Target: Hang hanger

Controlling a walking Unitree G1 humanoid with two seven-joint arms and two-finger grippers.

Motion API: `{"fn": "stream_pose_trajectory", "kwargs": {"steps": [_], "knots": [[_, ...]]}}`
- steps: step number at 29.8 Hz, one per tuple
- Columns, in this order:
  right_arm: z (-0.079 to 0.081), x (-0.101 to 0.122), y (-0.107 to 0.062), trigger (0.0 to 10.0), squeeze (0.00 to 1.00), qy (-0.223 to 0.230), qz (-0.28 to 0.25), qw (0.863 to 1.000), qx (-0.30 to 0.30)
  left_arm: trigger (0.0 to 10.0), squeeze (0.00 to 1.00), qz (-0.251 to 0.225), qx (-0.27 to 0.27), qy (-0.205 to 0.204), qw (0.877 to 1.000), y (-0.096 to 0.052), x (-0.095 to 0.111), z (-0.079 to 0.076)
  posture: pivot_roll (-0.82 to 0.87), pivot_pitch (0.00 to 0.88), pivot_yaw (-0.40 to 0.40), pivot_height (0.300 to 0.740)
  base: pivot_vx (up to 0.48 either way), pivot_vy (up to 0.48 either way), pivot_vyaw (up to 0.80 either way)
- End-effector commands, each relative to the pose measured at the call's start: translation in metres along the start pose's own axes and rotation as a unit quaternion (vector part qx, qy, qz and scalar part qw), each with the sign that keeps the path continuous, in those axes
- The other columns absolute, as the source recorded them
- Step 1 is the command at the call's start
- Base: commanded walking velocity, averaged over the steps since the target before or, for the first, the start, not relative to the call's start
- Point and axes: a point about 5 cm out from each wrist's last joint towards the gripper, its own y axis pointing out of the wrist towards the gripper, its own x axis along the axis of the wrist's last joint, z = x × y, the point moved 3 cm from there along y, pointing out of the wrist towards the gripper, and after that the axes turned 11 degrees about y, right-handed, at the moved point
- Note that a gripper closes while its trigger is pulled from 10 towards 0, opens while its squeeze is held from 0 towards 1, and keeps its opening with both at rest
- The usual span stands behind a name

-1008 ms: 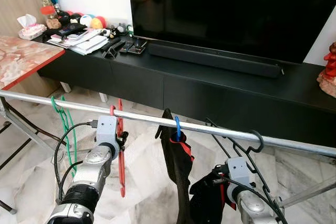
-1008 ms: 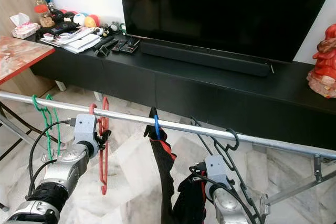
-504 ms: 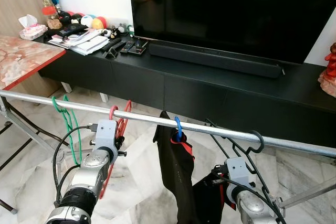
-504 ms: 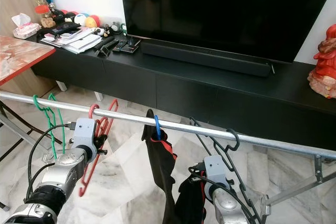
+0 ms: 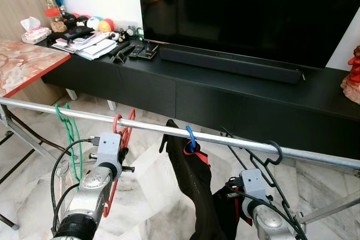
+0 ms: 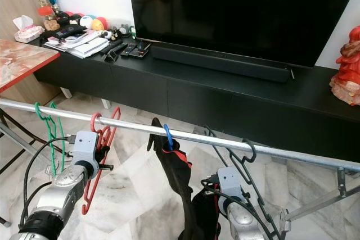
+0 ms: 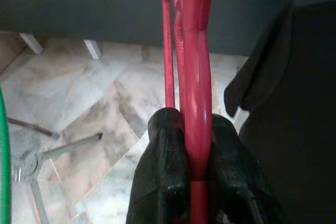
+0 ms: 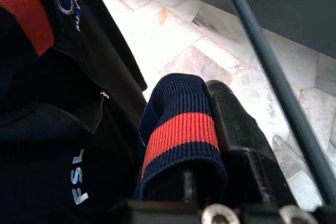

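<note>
A red hanger has its hook over the silver rail and tilts toward me. My left gripper is shut on its upper part, just below the hook, the black fingers pinching it from both sides. A black jacket with red trim hangs from a blue hanger hook at mid-rail. Below the rail, my right gripper is shut on the jacket's navy cuff with a red stripe. A green hanger hangs to the left and a black hanger to the right.
Behind the rail stand a long black TV console and a large TV. Remotes, papers and small toys sit on its left end, and a red figurine on its right. A marble-topped table stands at the left.
My left gripper has shifted slightly with the red hanger, tilting it from near vertical. The jacket's lower part has swung right, toward my right gripper.
</note>
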Motion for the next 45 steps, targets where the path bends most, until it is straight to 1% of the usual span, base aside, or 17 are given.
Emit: {"fn": "stream_pose_trajectory", "kwargs": {"steps": [1,4,8,12,13,14,15,16,17,19,20,21,23,26,29,34,45], "knots": [[0.0,0.004,0.0,10.0,0.0,-0.002,-0.012,1.0,-0.001,0.0,0.0,-0.025,0.001,0.009,1.0,-0.004,0.007,0.005,-0.01,0.0,0.036,0.74,0.0,0.0,0.0],[-0.001,0.004,0.0,10.0,0.0,-0.001,-0.013,1.0,-0.004,0.0,0.0,-0.042,-0.018,0.006,0.999,-0.01,0.007,0.002,0.0,0.0,0.034,0.74,0.0,0.0,0.0],[-0.002,0.002,-0.001,10.0,0.0,-0.001,-0.011,1.0,-0.005,0.0,0.0,-0.037,-0.039,0.039,0.998,-0.023,-0.007,-0.002,-0.01,0.0,0.034,0.74,0.0,0.0,0.0],[-0.005,0.0,-0.003,10.0,0.0,0.002,-0.011,1.0,-0.011,0.0,0.0,-0.041,-0.046,0.048,0.997,-0.036,-0.014,-0.002,-0.01,0.0,0.034,0.74,0.0,0.0,0.0],[-0.007,-0.002,-0.004,10.0,0.0,0.002,-0.009,1.0,-0.014,0.0,0.0,-0.038,-0.05,0.049,0.997,-0.044,-0.019,-0.003,-0.01,0.0,0.034,0.74,0.0,0.0,0.0],[-0.008,-0.003,-0.004,10.0,0.0,0.002,-0.008,1.0,-0.015,1.8,0.0,-0.037,-0.056,0.049,0.997,-0.048,-0.023,-0.005,-0.01,0.0,0.034,0.74,0.0,0.0,0.0],[-0.008,-0.004,-0.005,10.0,0.0,0.003,-0.007,1.0,-0.016,1.8,0.0,-0.036,-0.063,0.048,0.996,-0.052,-0.026,-0.007,-0.01,0.0,0.034,0.74,0.0,0.0,0.0],[-0.009,-0.005,-0.005,10.0,0.0,0.005,-0.005,1.0,-0.019,10.0,0.0,-0.033,-0.064,0.045,0.996,-0.056,-0.029,-0.007,-0.01,0.0,0.035,0.74,0.0,0.0,0.0],[-0.01,-0.006,-0.005,10.0,0.0,0.007,-0.004,1.0,-0.021,10.0,0.0,-0.032,-0.063,0.043,0.997,-0.059,-0.031,-0.008,-0.01,0.0,0.035,0.74,0.0,0.0,0.0],[-0.012,-0.008,-0.006,10.0,0.0,0.033,-0.004,0.999,-0.033,10.0,0.0,-0.027,-0.055,0.032,0.998,-0.067,-0.039,-0.009,0.0,0.0,0.036,0.74,0.0,0.0,0.0],[-0.012,-0.008,-0.006,10.0,0.0,0.033,-0.004,0.999,-0.033,10.0,0.0,-0.027,-0.055,0.032,0.998,-0.067,-0.039,-0.009,0.0,0.0,0.036,0.74,0.0,0.0,0.0],[-0.013,-0.008,-0.006,10.0,0.0,0.055,-0.007,0.998,-0.043,10.0,0.0,-0.019,-0.049,0.028,0.998,-0.069,-0.044,-0.009,0.0,0.0,0.036,0.74,0.0,0.0,0.0],[-0.014,-0.008,-0.006,10.0,0.0,0.07,-0.008,0.996,-0.05,10.0,0.0,-0.012,-0.048,0.027,0.998,-0.07,-0.049,-0.01,-0.01,0.0,0.038,0.74,0.0,0.0,0.0],[-0.021,-0.007,-0.007,10.0,0.0,0.093,-0.011,0.993,-0.069,10.0,0.0,-0.014,-0.044,0.022,0.999,-0.07,-0.048,-0.009,-0.01,0.0,0.04,0.74,-0.174,0.0,0.0],[-0.023,-0.007,-0.008,10.0,0.0,0.094,-0.014,0.993,-0.073,10.0,0.0,-0.018,-0.045,0.014,0.999,-0.069,-0.044,-0.009,-0.01,0.0,0.041,0.74,-0.268,0.0,0.0],[-0.023,-0.007,-0.008,10.0,0.0,0.095,-0.016,0.993,-0.074,10.0,0.0,-0.021,-0.043,0.017,0.999,-0.066,-0.04,-0.005,-0.02,0.0,0.048,0.74,-0.272,0.0,0.0],[-0.023,-0.01,-0.01,10.0,0.0,0.092,-0.015,0.993,-0.076,10.0,0.0,-0.025,-0.037,0.012,0.999,-0.067,-0.038,-0.005,-0.01,0.0,0.042,0.74,-0.271,0.0,0.0]]}}
